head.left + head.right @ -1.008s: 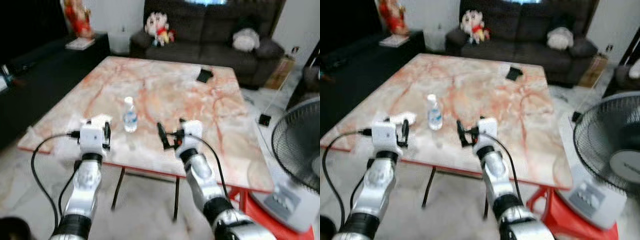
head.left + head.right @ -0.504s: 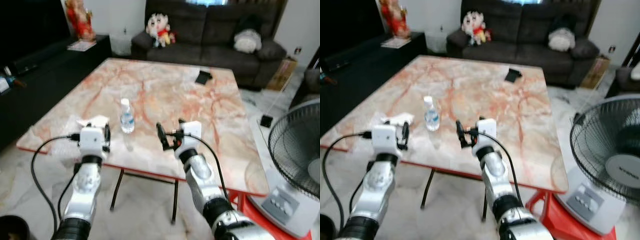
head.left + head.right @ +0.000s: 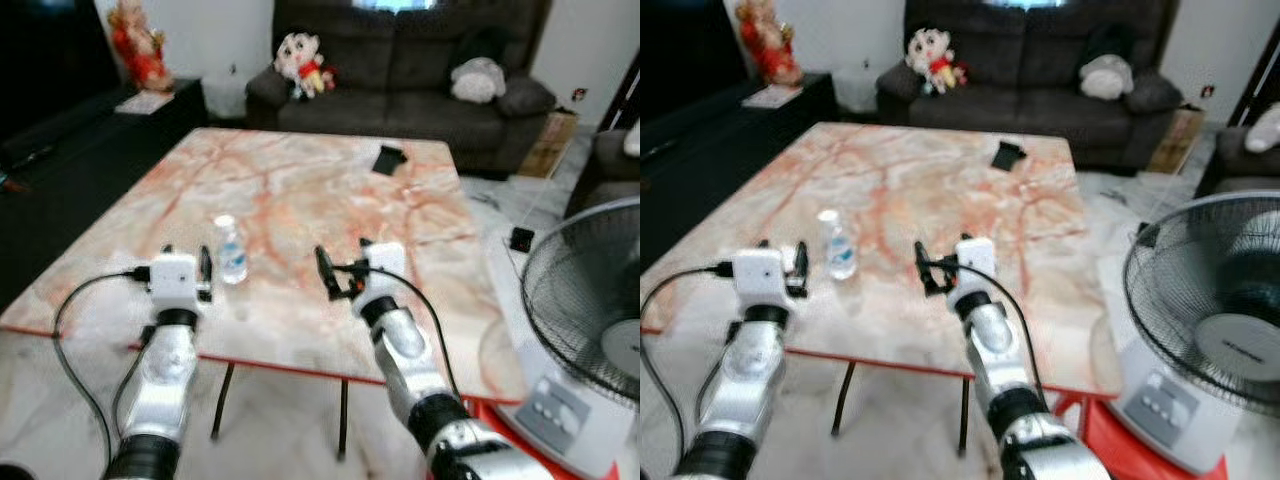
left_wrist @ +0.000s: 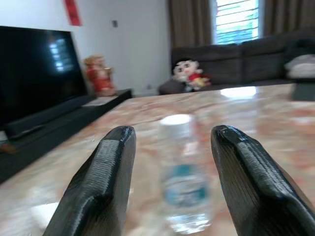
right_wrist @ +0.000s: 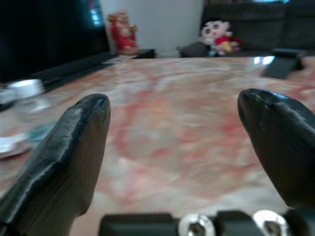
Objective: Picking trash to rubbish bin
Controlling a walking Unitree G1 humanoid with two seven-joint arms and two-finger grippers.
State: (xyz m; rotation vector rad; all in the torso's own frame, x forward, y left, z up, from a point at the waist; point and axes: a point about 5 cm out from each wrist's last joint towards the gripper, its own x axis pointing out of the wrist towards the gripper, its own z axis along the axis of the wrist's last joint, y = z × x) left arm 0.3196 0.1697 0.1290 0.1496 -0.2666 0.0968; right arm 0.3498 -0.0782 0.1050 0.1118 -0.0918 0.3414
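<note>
approach step: my left gripper (image 4: 170,196), fingers wide, lines up on the bottle (image 3: 231,252); my right gripper (image 3: 343,268) hovers wide. next: reach forward, then close.

This is a living room in a home. A dark sofa (image 3: 400,60) with a doll (image 3: 298,57) and a cushion (image 3: 476,80) sits at the top. A big TV (image 4: 34,73) stands at the left. A fan (image 3: 590,330) is at the lower right.
</note>
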